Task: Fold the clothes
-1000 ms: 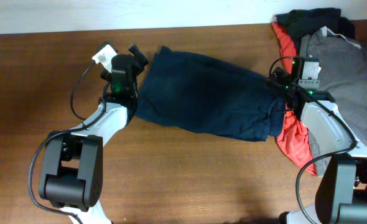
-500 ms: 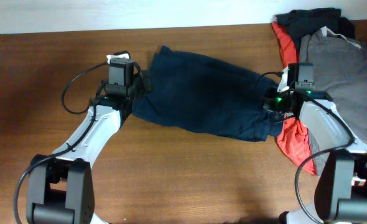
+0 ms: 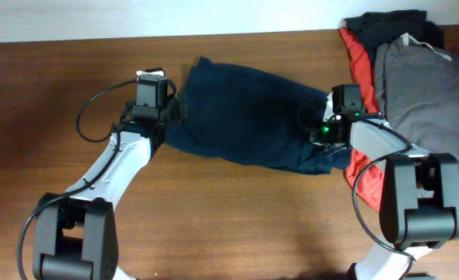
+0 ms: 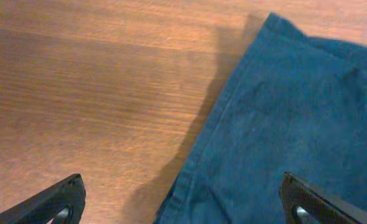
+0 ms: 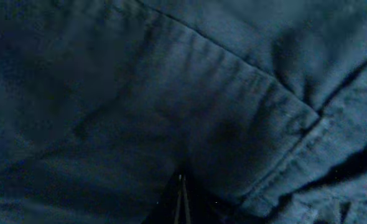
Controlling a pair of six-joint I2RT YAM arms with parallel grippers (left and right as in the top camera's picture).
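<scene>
The clothes point(image 3: 253, 117) are dark navy shorts lying flat across the middle of the wooden table, their length running left to right. My left gripper point(image 3: 180, 105) is open at their left hem. In the left wrist view its jaws point(image 4: 182, 190) straddle the stitched hem of the shorts point(image 4: 283, 124), one finger over bare wood and the other over cloth. My right gripper point(image 3: 323, 132) is on the right end of the shorts. Seen from the right wrist, its fingers point(image 5: 182, 183) are pressed together and pinch a fold of navy cloth point(image 5: 171, 93) beside a stitched seam.
A pile of other garments lies at the right edge: grey trousers point(image 3: 424, 85), a red-orange garment point(image 3: 363, 62) under them, and a black one point(image 3: 385, 23) at the back. Bare wood point(image 3: 237, 218) stretches in front of the shorts.
The right gripper went from open to shut and swung left from the pile's edge onto the shorts' right end. The left arm moved to the left hem, then held still.
</scene>
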